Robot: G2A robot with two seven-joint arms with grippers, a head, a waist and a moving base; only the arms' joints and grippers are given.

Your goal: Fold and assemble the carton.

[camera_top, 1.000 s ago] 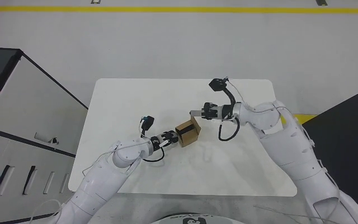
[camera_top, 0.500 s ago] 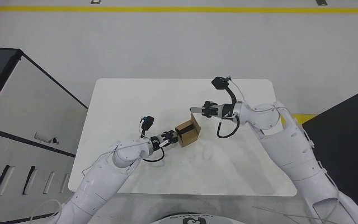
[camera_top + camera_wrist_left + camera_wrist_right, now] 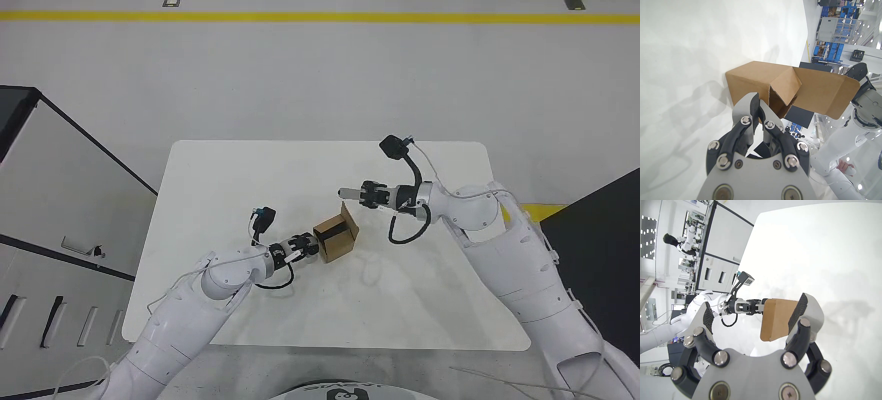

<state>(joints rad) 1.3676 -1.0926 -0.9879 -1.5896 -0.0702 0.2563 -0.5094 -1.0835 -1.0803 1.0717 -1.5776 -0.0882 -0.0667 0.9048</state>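
The carton (image 3: 336, 236) is seen as plain brown cardboard, the tabletop (image 3: 250, 180) as white; the right gripper (image 3: 755, 308) is finished in silver with black ridged pads (image 3: 797, 311).

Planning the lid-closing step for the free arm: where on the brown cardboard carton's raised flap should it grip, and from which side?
Probably the free, round-cornered top edge of the raised flap, from the side opposite the left gripper, which pinches a wall of the brown cardboard carton. The flap stands as a thin upright sheet, so the open right gripper, just beyond it, can straddle it.
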